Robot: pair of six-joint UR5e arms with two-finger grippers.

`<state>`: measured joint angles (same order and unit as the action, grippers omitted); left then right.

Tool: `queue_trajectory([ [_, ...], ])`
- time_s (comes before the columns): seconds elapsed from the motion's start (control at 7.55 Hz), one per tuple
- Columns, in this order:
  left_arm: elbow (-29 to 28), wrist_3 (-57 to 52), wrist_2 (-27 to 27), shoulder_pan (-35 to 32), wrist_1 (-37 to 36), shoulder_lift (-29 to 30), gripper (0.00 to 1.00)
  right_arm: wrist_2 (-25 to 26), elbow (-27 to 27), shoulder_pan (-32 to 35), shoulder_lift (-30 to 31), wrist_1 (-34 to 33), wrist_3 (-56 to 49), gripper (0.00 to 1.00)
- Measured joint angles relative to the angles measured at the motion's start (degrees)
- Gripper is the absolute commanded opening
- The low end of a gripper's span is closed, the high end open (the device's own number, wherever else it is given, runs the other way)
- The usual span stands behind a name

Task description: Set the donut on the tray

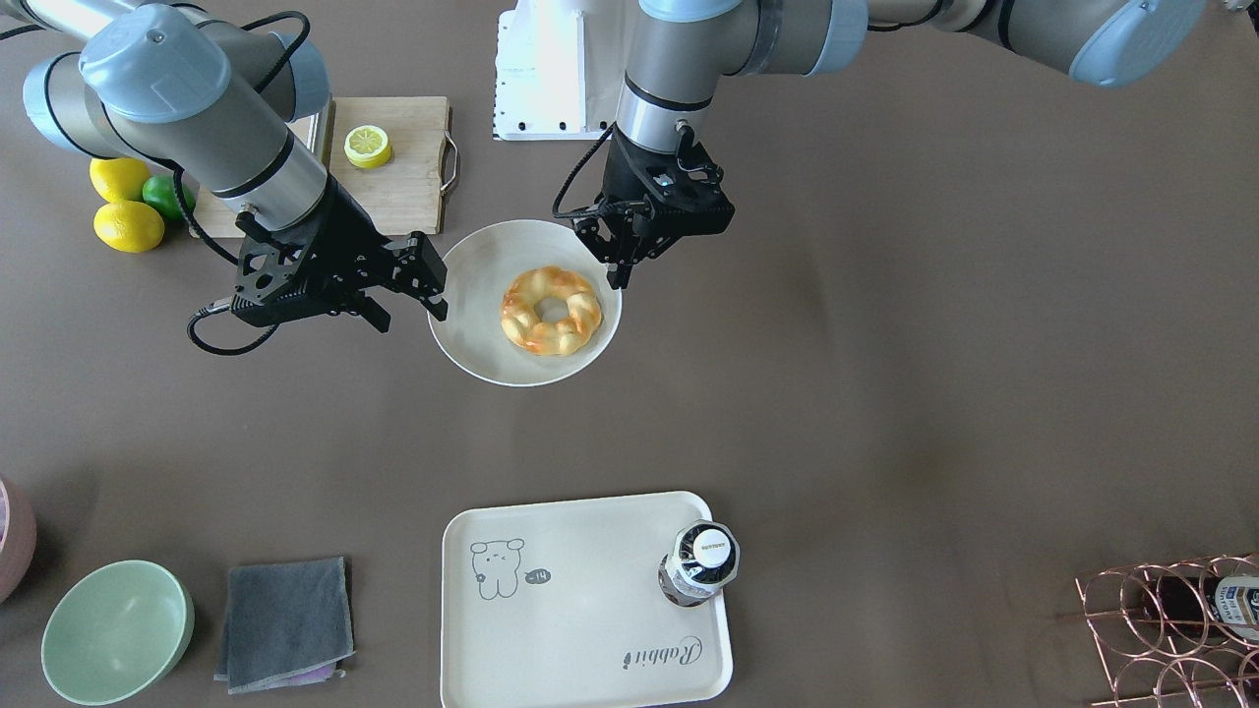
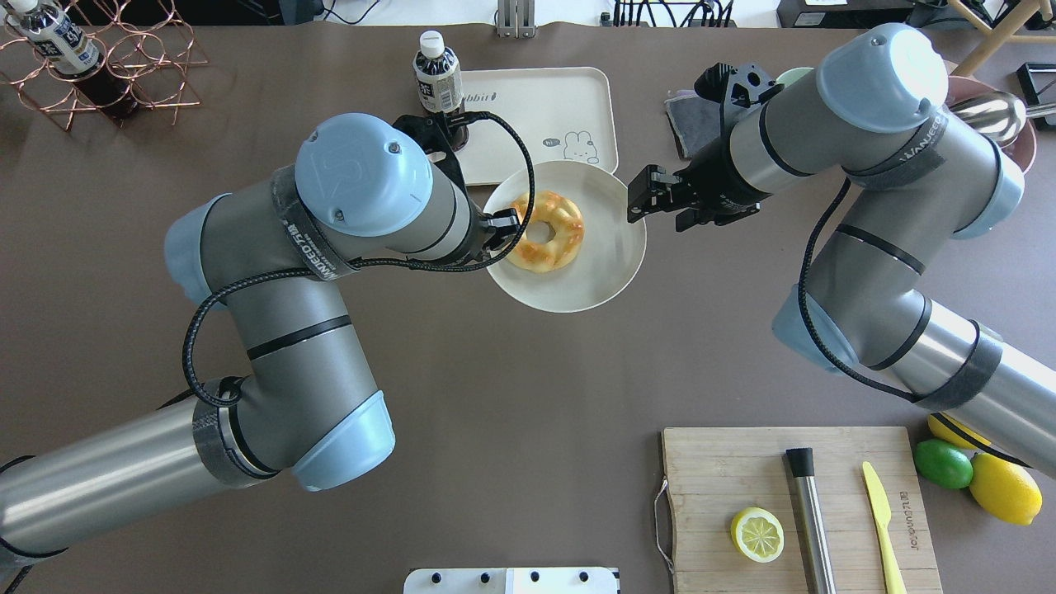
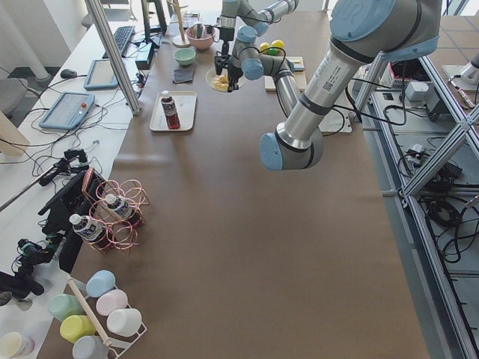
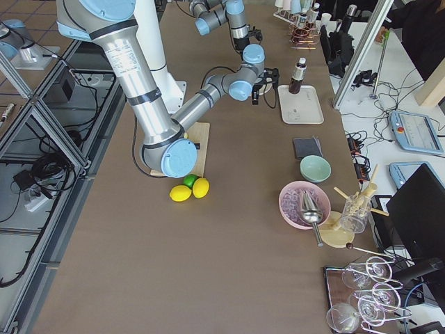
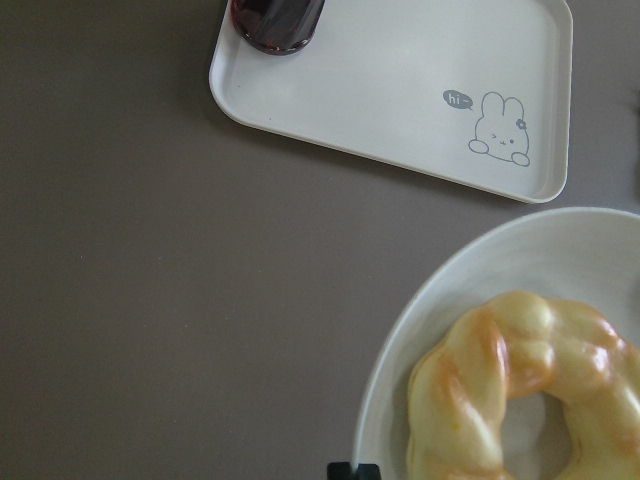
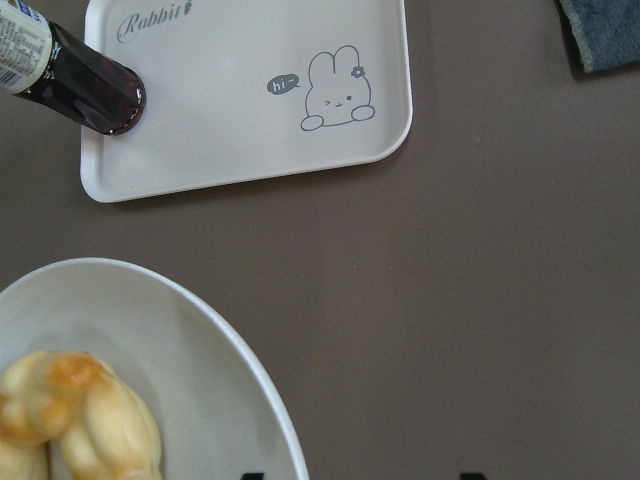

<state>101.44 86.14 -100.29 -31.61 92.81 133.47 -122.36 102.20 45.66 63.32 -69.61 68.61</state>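
The donut [image 1: 551, 310] [image 2: 546, 231], a golden twisted ring, lies on a round white plate [image 1: 472, 324] at mid-table. The cream tray [image 1: 580, 610] [image 2: 544, 107] with the bunny drawing lies beyond the plate on the operators' side, with a dark bottle [image 1: 700, 562] standing on one corner. My left gripper [image 1: 622, 275] [image 5: 353, 470] is shut, its tip at the plate's rim beside the donut. At the opposite rim my right gripper [image 1: 408, 300] [image 2: 648, 198] is open. In the right wrist view the plate's edge [image 6: 150, 320] runs between its fingers.
A wooden cutting board [image 1: 413, 167] with a lemon half [image 1: 367, 146] lies near the robot's base. Lemons and a lime [image 1: 166, 196] sit beside it. A green bowl [image 1: 116, 629], a grey cloth [image 1: 285, 619] and a copper wire rack [image 1: 1170, 629] line the far edge.
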Motion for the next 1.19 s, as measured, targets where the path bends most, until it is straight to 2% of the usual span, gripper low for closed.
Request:
queue_trajectory([
  [0.8, -0.8, 0.1, -0.1, -0.2, 0.1, 0.7, 0.00, 1.6, 0.4, -0.8, -0.4, 0.0, 0.3, 0.66],
  [0.93, -0.9, 0.1, -0.1, -0.2, 0.2, 0.8, 0.00, 1.6, 0.5, -0.8, -0.5, 0.0, 0.3, 0.56],
  [1.06, -0.9, 0.3, -0.1, -0.3, 0.2, 1.0, 0.00, 1.6, 0.5, -0.9, -0.5, 0.0, 0.3, 0.52],
  [1.19, -0.9, 0.4, -0.1, -0.3, 0.2, 1.1, 0.00, 1.6, 0.5, -1.0, -0.6, 0.0, 0.4, 0.37],
])
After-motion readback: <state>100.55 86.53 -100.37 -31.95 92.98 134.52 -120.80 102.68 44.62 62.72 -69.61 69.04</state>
